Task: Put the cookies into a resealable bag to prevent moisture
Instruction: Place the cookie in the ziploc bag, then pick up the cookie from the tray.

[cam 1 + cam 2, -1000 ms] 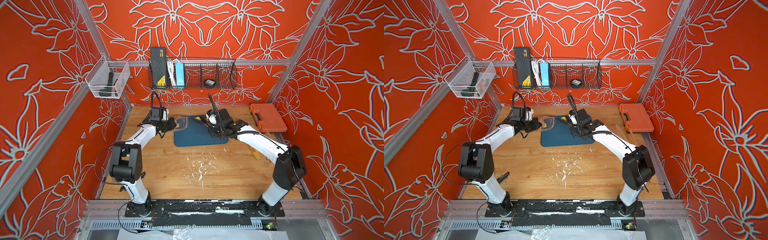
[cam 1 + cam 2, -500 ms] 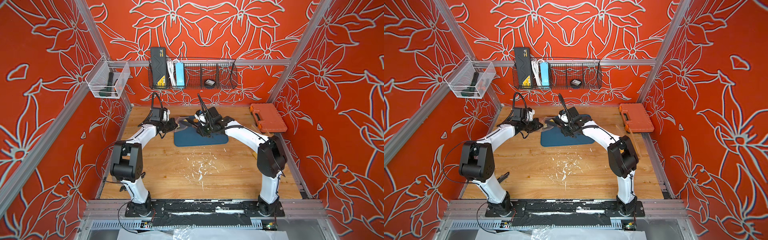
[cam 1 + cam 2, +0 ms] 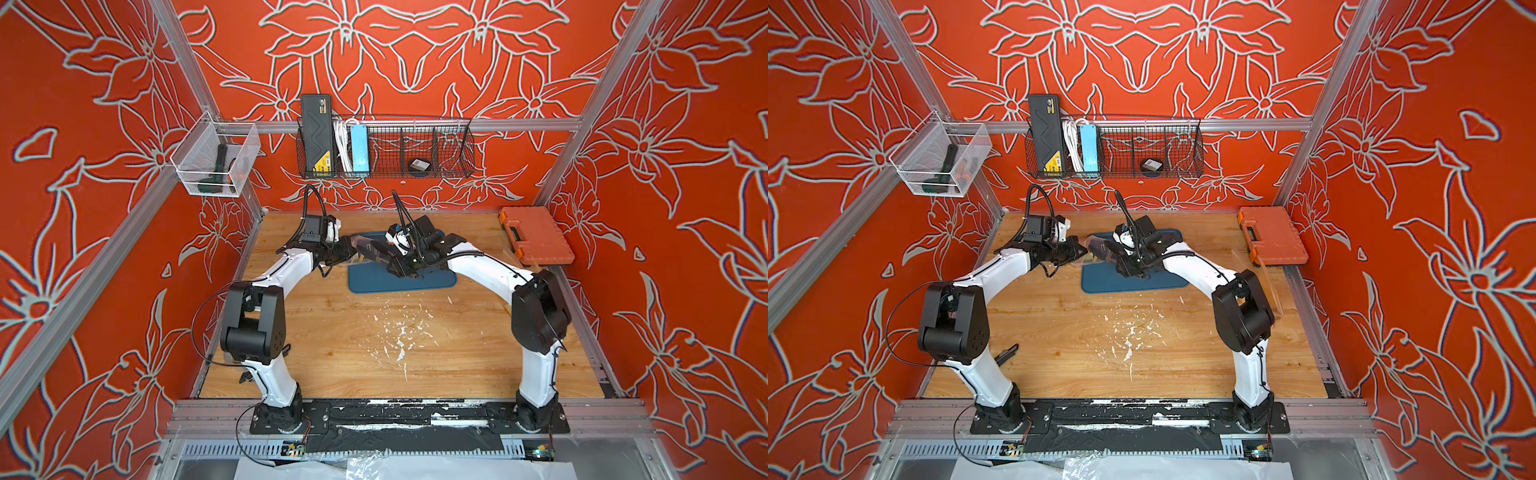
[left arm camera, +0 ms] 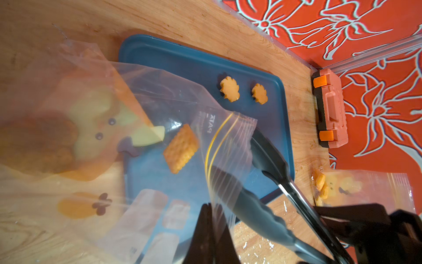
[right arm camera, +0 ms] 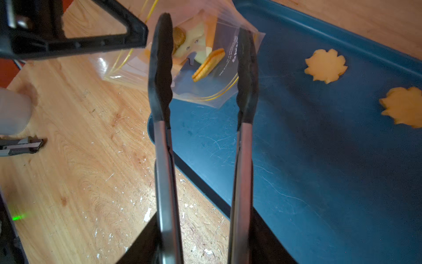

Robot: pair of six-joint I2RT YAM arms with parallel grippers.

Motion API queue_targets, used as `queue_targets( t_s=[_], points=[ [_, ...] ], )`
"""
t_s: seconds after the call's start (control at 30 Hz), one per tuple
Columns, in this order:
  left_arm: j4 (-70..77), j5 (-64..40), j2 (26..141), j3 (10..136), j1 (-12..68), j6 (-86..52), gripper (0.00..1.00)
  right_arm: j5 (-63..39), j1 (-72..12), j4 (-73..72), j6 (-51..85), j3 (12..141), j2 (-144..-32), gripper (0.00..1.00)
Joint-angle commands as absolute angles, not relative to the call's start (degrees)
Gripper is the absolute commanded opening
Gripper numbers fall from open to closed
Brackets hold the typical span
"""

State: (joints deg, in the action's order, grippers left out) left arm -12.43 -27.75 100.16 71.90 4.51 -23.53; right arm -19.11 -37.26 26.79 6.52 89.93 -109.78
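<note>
Left gripper (image 4: pixel 211 206) is clamped on the edge of the resealable bag (image 4: pixel 114 102) beside its yellow zip lines. The bag's mouth end lies over the blue tray (image 4: pixel 274 114) and the rest over the wooden tabletop (image 4: pixel 34 228). The right gripper (image 5: pixel 201 249) grips the handles of a pair of tongs (image 5: pixel 161 91). The dark tips of the tongs stand apart at the bag's mouth, with nothing pinched between them. A rectangular cookie (image 4: pixel 181 148) sits inside the clear bag just past the zip, tilted on edge in the right wrist view. A brown cookie (image 5: pixel 178 36) shows deeper in, next to the printed yellow figure. Two flower cookies (image 4: pixel 229 89) (image 4: pixel 259 93) lie side by side on the tray, apart from the bag. A second bag (image 4: pixel 365 187) holding yellow biscuits lies on the tabletop beyond the tray. An orange case (image 3: pixel 536 237) sits in the far corner in both top views.
</note>
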Motion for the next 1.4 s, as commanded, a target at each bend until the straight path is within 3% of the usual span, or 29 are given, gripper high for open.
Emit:
queue_targets(
  t_s=[0.0, 0.13, 0.27, 0.57, 0.8, 0.93, 1.07, 1.37],
  points=[
    [-12.28, -26.35, 100.19, 72.77, 4.59, -22.84, 0.0, -14.37, -37.18, 21.65, 7.03, 83.66, -101.46, 0.49],
    [-11.58, -21.78, 97.58, 71.44, 4.31, -23.4, 0.0, -0.38, -35.21, 20.31, 10.97, 76.95, -98.09, 0.46],
    [-9.43, -21.99, 95.45, 70.08, 3.62, -23.83, 0.0, 5.96, -31.77, 26.26, 11.73, 78.73, -101.84, 0.48],
    [-8.35, -22.5, 94.48, 69.41, 3.16, -23.74, 0.0, 3.49, -27.73, 29.92, 9.48, 85.05, -109.5, 0.59],
    [-8.44, -22.68, 94.67, 69.43, 3.08, -23.66, 0.0, 3.05, -27.52, 31.96, 8.06, 91.56, -116.01, 0.6],
    [-8.59, -22.86, 94.83, 69.57, 3.06, -23.56, 0.0, 3.25, -27.27, 34.0, 7.07, 96.14, -119.95, 0.55],
    [-8.73, -22.85, 95.02, 69.7, 3.08, -23.54, 0.0, 3.69, -27.24, 35.02, 6.33, 97.12, -120.22, 0.43],
    [-9.24, -23.44, 95.97, 70.02, 3.16, -23.66, 0.0, 1.62, -31.38, 28.22, 4.0, 80.99, -103.04, 0.35]
  ],
)
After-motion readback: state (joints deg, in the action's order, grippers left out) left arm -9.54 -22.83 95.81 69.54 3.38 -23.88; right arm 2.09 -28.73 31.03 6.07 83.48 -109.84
